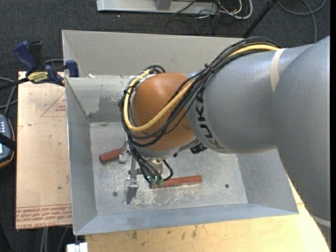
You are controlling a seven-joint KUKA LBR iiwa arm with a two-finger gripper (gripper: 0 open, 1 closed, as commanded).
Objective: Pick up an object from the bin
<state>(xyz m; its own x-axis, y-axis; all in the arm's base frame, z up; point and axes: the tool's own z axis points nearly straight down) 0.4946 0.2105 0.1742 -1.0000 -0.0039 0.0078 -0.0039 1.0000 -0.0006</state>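
Near the front of the grey metal bin, the gripper hangs low at the left end of a long flat red-brown stick, probably lined up to take it, though clenched or released I cannot tell.

Grey metal bin: floor scratched and scuffed pale. A reddish-brown block lies flat toward the left wall; its right end is hidden, so it is possibly longer. A long reddish-brown bar lies flat near the front wall.
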